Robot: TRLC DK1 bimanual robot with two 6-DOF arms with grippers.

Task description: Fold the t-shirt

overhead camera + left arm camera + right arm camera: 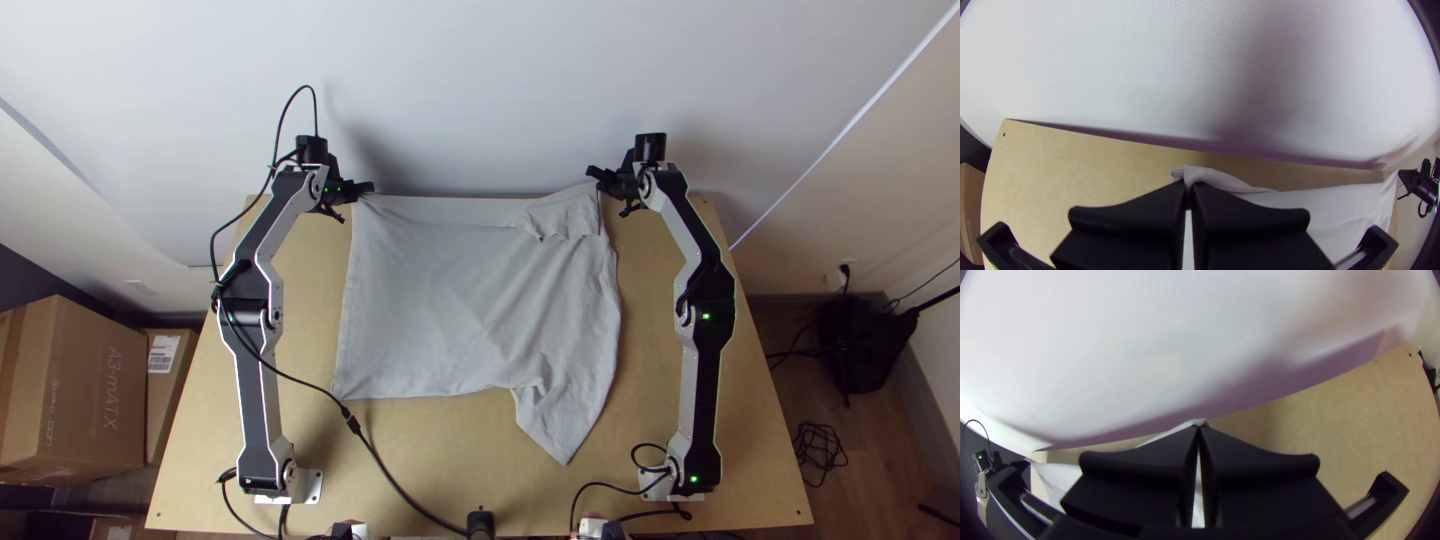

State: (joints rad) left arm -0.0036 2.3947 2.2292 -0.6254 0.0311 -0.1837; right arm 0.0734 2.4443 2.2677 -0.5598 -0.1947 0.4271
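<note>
Count: table (190,450), 1; t-shirt (470,290), 1. Arms, 2 — left arm (255,390), right arm (708,370). Grippers, 2 — left gripper (358,203), right gripper (608,192). Cardboard boxes (85,390), at least 2.

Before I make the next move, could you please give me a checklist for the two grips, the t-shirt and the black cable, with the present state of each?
1. Left gripper holds cloth: ok, fingers shut on the t-shirt's far left corner.
2. Right gripper holds cloth: ok, fingers shut at the far right corner.
3. Cloth smooth between grips: not ok, a rumpled fold lies near the right grip.
4. Near edge straight: not ok, a pointed flap sticks out on the right.
5. Black cable free of the cloth: cannot tell, it passes close by the near left corner.
</note>
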